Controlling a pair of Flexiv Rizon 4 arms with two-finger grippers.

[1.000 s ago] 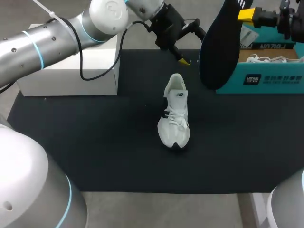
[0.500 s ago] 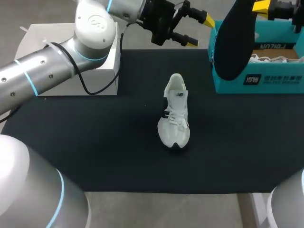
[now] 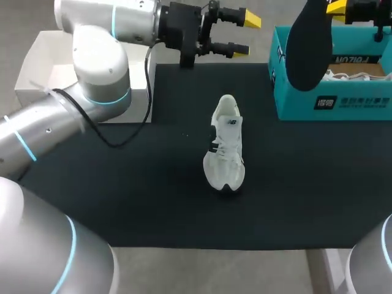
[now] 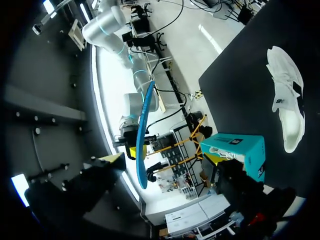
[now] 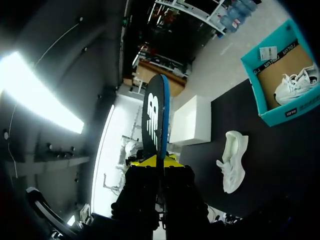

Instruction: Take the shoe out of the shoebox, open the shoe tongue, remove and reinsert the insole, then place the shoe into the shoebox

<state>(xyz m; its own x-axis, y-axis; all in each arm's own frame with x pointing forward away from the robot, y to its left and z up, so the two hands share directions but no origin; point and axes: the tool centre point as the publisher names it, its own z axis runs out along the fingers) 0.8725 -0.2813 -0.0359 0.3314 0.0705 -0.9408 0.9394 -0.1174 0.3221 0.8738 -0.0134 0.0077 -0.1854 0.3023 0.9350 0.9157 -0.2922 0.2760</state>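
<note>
A white shoe (image 3: pixel 225 144) lies alone on the black mat (image 3: pixel 122 184), toe toward the front edge. My right gripper (image 3: pixel 337 7) is shut on a dark insole (image 3: pixel 309 49) with a blue edge, which hangs high over the left end of the teal shoebox (image 3: pixel 331 101). In the right wrist view the insole (image 5: pixel 156 120) stands up from between the yellow tips of the gripper (image 5: pixel 157 162), with the shoe (image 5: pixel 232 160) far below. My left gripper (image 3: pixel 239 33) is open and empty, raised over the mat's back edge, pointing right toward the insole (image 4: pixel 142 135).
A second white shoe (image 3: pixel 349 76) lies inside the shoebox. A white box (image 3: pixel 43 73) stands at the back left beside the mat, under my left arm.
My left gripper has risen and turned to point right, staying open. My right gripper has carried the insole right, from beside the shoebox to over its left end. The shoe has not moved.
</note>
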